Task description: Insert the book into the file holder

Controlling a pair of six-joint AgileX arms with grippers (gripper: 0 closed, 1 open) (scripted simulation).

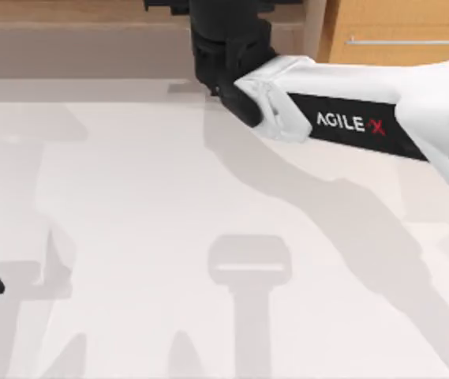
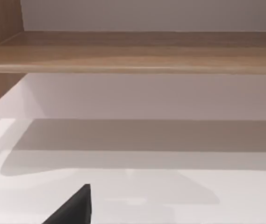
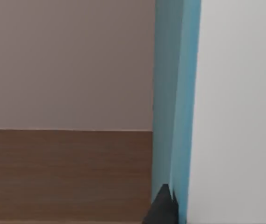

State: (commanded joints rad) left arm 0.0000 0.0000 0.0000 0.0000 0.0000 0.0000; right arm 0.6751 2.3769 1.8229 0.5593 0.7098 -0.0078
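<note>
White counter: spans most of the top view. Wooden cabinet with a silver handle: upper right. Wooden ledge: upper left-wrist view.

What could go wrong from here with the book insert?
1. The right arm reaches to the table's far edge and its black wrist hides the gripper area from above, so alignment can't be checked from the top view.
2. In the right wrist view the book, blue edge and white face, sits right at the camera with a dark finger tip on it; a shallow hold could slip.
</note>
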